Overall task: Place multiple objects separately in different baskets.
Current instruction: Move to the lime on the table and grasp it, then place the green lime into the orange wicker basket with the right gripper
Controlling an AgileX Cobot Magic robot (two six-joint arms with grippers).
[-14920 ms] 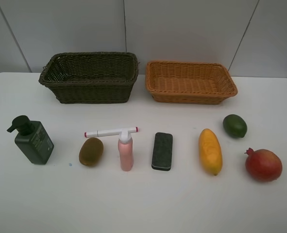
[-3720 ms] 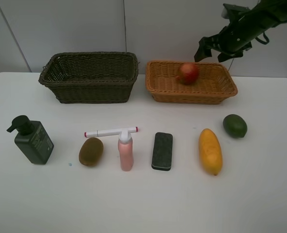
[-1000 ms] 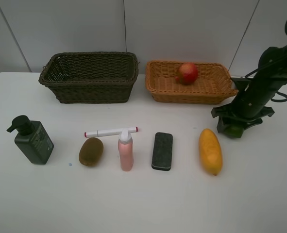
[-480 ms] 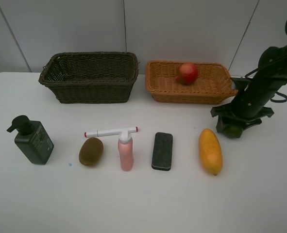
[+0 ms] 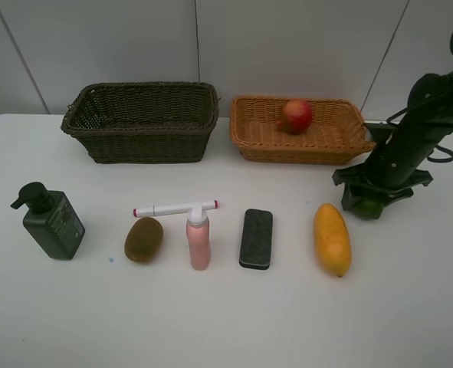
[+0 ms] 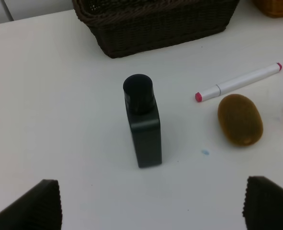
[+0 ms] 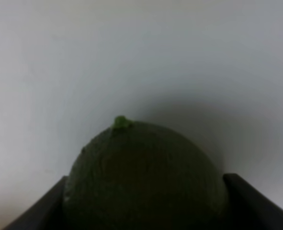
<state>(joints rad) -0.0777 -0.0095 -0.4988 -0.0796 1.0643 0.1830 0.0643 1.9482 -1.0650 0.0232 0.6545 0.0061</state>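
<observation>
My right gripper (image 5: 372,199) is down at the table's right side, shut on the green lime (image 5: 366,208); in the right wrist view the lime (image 7: 141,177) fills the space between both fingers (image 7: 40,211). The red pomegranate (image 5: 296,116) lies in the orange-tan basket (image 5: 303,151). The dark basket (image 5: 142,144) holds nothing I can see. In a front row stand the green pump bottle (image 5: 54,224), kiwi (image 5: 143,238), pink bottle (image 5: 198,242), marker (image 5: 176,208), black eraser (image 5: 256,238) and mango (image 5: 332,238). My left gripper (image 6: 151,206) hangs open short of the pump bottle (image 6: 142,125).
The white table (image 5: 226,322) ends at a grey panelled wall behind the two baskets. The right arm slants in from the upper right, passing close to the orange-tan basket's right end. The left arm does not show in the exterior view.
Nothing has moved over the last second. Before that, the pomegranate went from the table's right front into the orange-tan basket, and the right gripper came down from there onto the lime.
</observation>
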